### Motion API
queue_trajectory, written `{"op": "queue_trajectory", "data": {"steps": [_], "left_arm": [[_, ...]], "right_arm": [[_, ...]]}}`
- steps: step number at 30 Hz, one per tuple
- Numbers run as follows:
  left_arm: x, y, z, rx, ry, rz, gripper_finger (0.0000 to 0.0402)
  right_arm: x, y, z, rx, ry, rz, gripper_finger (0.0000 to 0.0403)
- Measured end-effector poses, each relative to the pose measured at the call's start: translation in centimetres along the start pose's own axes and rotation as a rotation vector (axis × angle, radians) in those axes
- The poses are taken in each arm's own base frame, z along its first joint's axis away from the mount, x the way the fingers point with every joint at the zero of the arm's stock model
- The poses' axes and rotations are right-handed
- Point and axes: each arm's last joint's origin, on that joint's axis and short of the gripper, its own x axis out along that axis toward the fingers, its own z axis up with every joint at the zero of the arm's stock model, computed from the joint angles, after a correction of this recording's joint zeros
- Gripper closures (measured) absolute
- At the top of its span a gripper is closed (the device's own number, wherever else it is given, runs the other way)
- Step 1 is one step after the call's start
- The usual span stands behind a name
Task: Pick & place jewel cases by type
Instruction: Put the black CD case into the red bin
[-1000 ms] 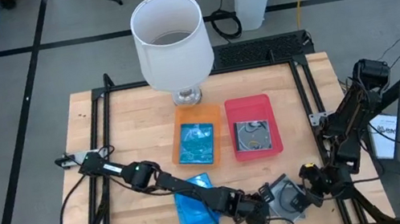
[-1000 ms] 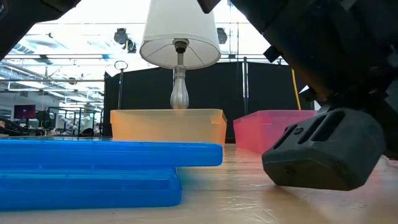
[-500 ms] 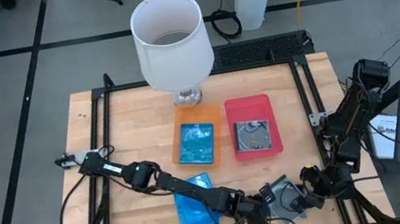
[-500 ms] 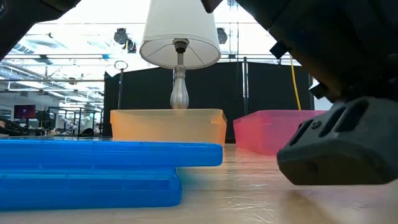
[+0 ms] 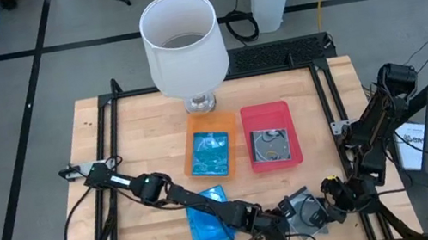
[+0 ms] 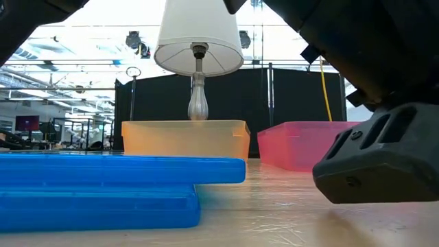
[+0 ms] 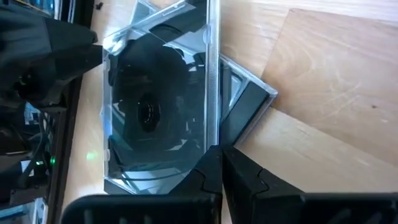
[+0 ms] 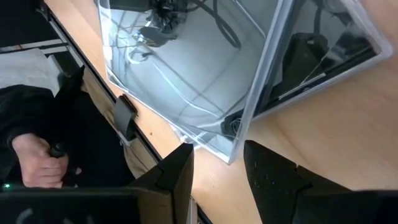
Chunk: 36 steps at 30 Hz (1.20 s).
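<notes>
A clear jewel case [image 7: 155,112] with a dark disc tray lies at the table's near edge [image 5: 303,207]. A second clear part [image 7: 249,106] shows under it. My left gripper [image 7: 221,163] is shut at the case's rim, reaching in from the left [image 5: 278,230]. My right gripper [image 8: 217,165] is open, its fingers standing on either side of a corner [image 8: 235,155] of the case without touching it. Two blue jewel cases [image 5: 209,218] lie stacked flat on the table [image 6: 116,171]. My left gripper is shut on the clear jewel case at the end of its side rim [image 7: 212,140], where that rim runs into the fingertips. The fingertips hide the place of contact, so the thickness held cannot be told. The fingers lie along the rim.
An orange tray [image 5: 194,123] holds a blue case, and a red tray [image 5: 266,109] holds a clear case. A white lamp [image 5: 182,34] stands behind them. A person's hand [image 8: 34,155] shows beyond the near table edge. Bare wood lies on the table's left.
In the low view a dark gripper body near the table's near right has shifted toward the right edge and risen slightly. The blue cases and both trays have stayed where they were.
</notes>
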Motion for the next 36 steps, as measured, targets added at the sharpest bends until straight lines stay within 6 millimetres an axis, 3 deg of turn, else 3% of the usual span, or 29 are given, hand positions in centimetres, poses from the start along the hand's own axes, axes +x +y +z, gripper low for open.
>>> {"op": "queue_trajectory", "data": {"steps": [15, 24, 30, 36], "left_arm": [[-0.3, 0.2, 0.9, 0.029, -0.046, 0.042, 0.0392], [-0.2, 0.3, 0.7, 0.024, -0.019, 0.055, 0.0391], [-1.0, -0.2, 1.6, 0.063, -0.046, 0.025, 0.0397], [-0.7, 0.4, 0.9, 0.043, -0.062, 0.015, 0.0394]], "right_arm": [[0.0, -0.2, -0.2, 0.039, 0.072, -0.043, 0.0271], [-0.1, -0.9, -0.4, 0.010, 0.032, -0.085, 0.0271], [-0.3, -1.2, -0.9, -0.007, 0.001, -0.066, 0.0271], [-0.3, -1.3, -1.0, -0.003, -0.029, -0.052, 0.0271]]}}
